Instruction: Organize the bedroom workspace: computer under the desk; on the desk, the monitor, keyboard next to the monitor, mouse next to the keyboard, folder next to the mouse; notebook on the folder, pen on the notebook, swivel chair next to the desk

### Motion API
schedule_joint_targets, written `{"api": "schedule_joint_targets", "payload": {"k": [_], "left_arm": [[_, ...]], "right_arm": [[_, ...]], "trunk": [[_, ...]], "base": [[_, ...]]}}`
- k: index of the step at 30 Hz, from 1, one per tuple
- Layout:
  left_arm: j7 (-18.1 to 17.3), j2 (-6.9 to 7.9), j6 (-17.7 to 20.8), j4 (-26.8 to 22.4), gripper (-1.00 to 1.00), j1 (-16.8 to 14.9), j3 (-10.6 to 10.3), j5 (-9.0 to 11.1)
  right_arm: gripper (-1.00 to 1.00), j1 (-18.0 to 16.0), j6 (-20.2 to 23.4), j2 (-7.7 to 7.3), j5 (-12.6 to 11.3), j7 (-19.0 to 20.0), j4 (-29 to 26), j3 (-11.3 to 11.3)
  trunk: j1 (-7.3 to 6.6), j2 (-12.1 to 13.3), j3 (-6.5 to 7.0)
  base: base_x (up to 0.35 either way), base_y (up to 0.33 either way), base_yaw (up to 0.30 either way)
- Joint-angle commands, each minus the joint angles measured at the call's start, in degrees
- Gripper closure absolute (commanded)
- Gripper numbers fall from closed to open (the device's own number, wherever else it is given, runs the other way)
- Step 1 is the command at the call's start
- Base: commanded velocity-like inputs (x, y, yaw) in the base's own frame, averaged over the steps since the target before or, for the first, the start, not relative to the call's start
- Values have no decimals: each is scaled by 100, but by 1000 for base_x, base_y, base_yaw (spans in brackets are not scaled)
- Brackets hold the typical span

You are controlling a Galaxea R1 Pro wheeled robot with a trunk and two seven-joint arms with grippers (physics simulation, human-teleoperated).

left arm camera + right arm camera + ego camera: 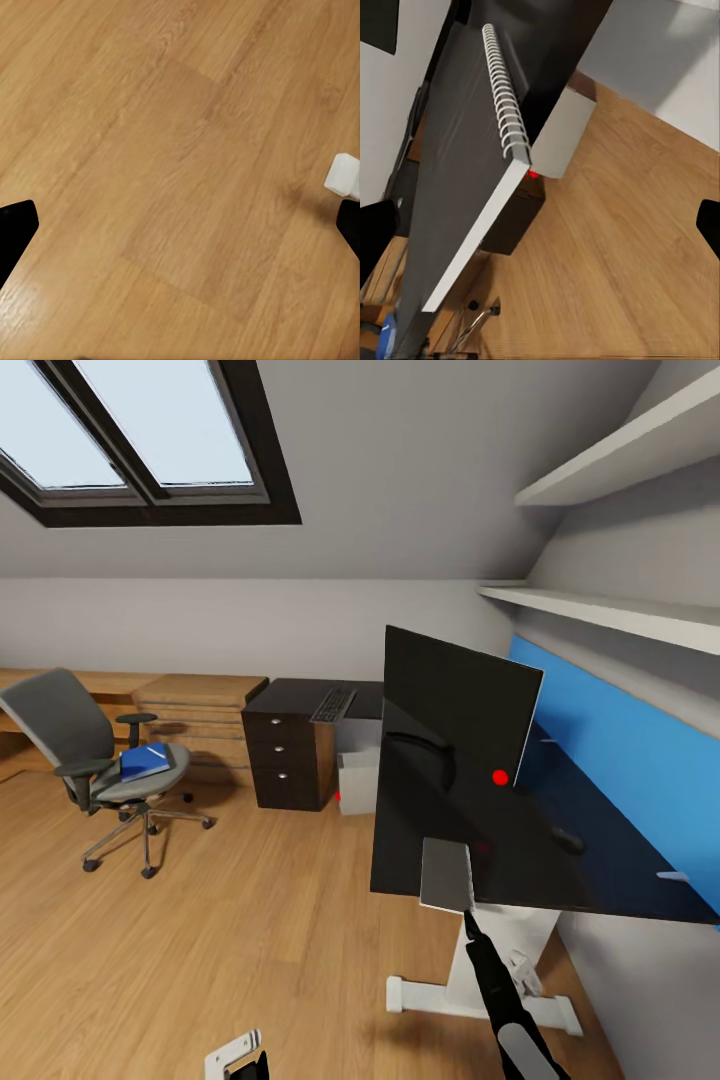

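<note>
Our right claw [462, 913] is open around the notebook [446, 873] at the counter [600, 870]'s near edge. Left claw [180, 225] spread over bare floor. Monitor [455, 720] and mouse [568, 840] look placed, keyboard lies apart from them; computer [357, 780] underneath. Folder [145, 761] remains on the swivel chair [95, 760], well apart, open floor between.

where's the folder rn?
In the head view, the blue folder lies on the swivel chair seat at left, away from the desk.
</note>
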Motion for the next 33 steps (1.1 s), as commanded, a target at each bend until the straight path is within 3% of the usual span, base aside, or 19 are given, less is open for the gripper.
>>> {"api": "schedule_joint_targets", "payload": {"k": [1,7,10,19,33], "left_arm": [[38,7,-40,0,-100,-6,-44,60],[25,8,-41,-3,-100,-6,-36,54],[12,5,-41,-6,-100,-6,-39,48],[26,8,-40,-3,-100,-6,-44,43],[-5,12,-46,2,-100,-6,-45,43]], "right_arm": [[-100,-4,1,3,-60,76,6,36],[-100,-4,42,12,-66,273,4,420],[-100,-4,48,14,-66,298,4,479],[-100,-4,160,16,-59,311,2,511],[-100,-4,179,15,-59,317,4,513]], "trunk": [[0,-3,-6],[0,-3,-6],[44,-84,-42],[241,-444,-203],[241,-444,-203]], "base": [[0,0,0],[0,0,0],[0,0,0],[0,0,0],[16,1,0]]}}
